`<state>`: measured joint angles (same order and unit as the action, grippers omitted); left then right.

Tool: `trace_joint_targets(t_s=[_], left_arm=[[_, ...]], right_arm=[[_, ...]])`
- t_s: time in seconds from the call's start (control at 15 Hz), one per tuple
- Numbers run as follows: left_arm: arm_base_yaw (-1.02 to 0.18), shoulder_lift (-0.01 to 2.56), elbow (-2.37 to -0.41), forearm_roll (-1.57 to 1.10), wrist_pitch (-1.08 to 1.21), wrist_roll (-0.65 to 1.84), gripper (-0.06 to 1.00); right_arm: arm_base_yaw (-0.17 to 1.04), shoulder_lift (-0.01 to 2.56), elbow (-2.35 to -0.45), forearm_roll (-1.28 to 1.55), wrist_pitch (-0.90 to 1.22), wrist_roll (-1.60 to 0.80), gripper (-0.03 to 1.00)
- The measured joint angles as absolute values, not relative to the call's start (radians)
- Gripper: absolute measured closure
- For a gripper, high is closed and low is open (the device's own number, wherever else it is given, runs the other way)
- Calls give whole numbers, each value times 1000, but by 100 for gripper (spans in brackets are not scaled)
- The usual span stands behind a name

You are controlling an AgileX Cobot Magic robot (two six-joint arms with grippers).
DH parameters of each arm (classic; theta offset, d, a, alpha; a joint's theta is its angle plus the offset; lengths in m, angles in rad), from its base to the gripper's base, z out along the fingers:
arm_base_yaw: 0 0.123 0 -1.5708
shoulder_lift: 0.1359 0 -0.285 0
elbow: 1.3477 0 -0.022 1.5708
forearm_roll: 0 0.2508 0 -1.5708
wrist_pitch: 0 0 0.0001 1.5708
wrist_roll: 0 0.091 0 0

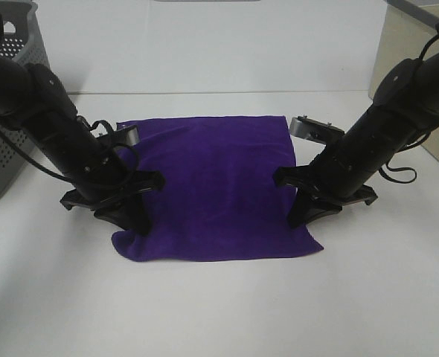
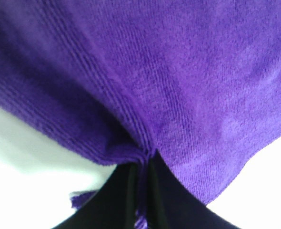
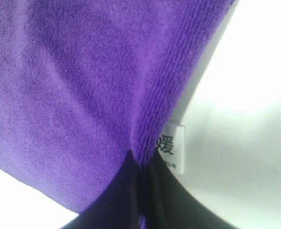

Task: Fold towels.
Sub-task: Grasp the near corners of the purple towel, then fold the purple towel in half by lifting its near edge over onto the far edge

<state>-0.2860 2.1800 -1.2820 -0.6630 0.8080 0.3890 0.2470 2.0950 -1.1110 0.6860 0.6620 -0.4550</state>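
The deep purple towel (image 1: 216,186) lies spread flat on the white table. My left gripper (image 1: 136,223) is shut on the towel's left edge near the front corner; the left wrist view shows the cloth (image 2: 169,86) pinched between the black fingers (image 2: 126,195). My right gripper (image 1: 297,217) is shut on the towel's right edge near its front corner; the right wrist view shows the cloth (image 3: 74,86) pinched between the fingers (image 3: 164,200), with the small white tag (image 3: 170,148) beside them.
A grey perforated basket (image 1: 7,89) stands at the back left. A beige box (image 1: 409,44) stands at the back right. The white table (image 1: 219,312) extends in front of the towel.
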Motion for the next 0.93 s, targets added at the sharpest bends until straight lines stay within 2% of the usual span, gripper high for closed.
trace_joint_targets(t_s=[0.27, 0.53, 0.73, 0.93], left_arm=[[-286, 2158, -1284, -578, 867, 389, 94], [-286, 2013, -1284, -545, 882, 389, 94], [-286, 1939, -1309, -536, 825, 386, 94], [-286, 1958, -1428, -515, 755, 386, 94]], right_arm=[[248, 2059, -1098, 646, 697, -452, 94], [249, 1887, -1097, 648, 685, -448, 94], [249, 1881, -1208, 641, 682, -448, 94], [249, 1966, -1422, 585, 684, -446, 94]])
